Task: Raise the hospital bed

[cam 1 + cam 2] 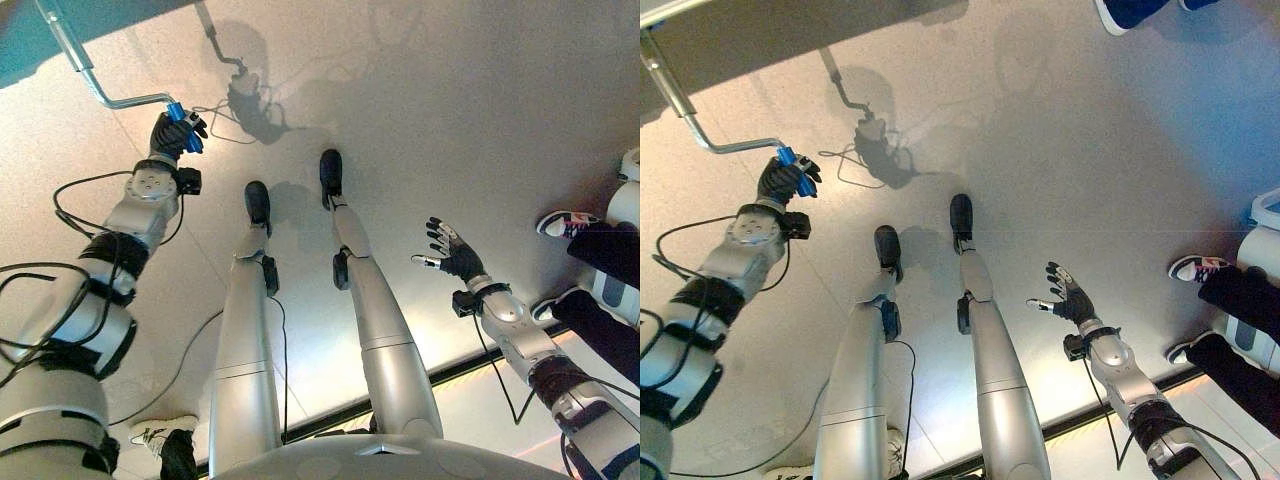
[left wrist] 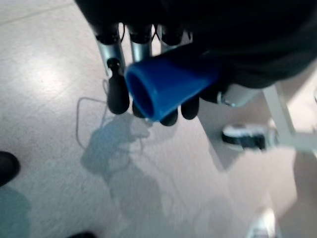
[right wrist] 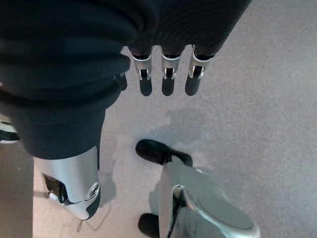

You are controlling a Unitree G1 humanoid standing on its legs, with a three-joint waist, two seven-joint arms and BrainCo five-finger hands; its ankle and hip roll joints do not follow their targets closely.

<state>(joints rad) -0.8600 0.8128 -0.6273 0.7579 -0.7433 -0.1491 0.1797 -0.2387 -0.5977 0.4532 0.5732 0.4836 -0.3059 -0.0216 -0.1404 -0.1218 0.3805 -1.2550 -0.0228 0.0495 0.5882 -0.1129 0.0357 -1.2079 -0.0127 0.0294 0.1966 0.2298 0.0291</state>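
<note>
A silver crank rod (image 1: 118, 100) bends out from under the hospital bed (image 1: 40, 40) at the upper left and ends in a blue handle (image 1: 184, 124). My left hand (image 1: 172, 136) is shut round that blue handle (image 2: 166, 84); its dark-tipped fingers (image 2: 118, 94) curl over the grip in the left wrist view. My right hand (image 1: 452, 252) hangs low at the right, away from the bed, with fingers spread and nothing in it. The right wrist view shows its fingers (image 3: 167, 79) straight above the floor.
A person's legs and shoes (image 1: 575, 225) stand at the right edge, near my right arm. Another shoe (image 1: 1130, 12) shows at the top. A person's shoes stand by a white frame close to the crank. A dark floor strip (image 1: 480, 365) runs behind me.
</note>
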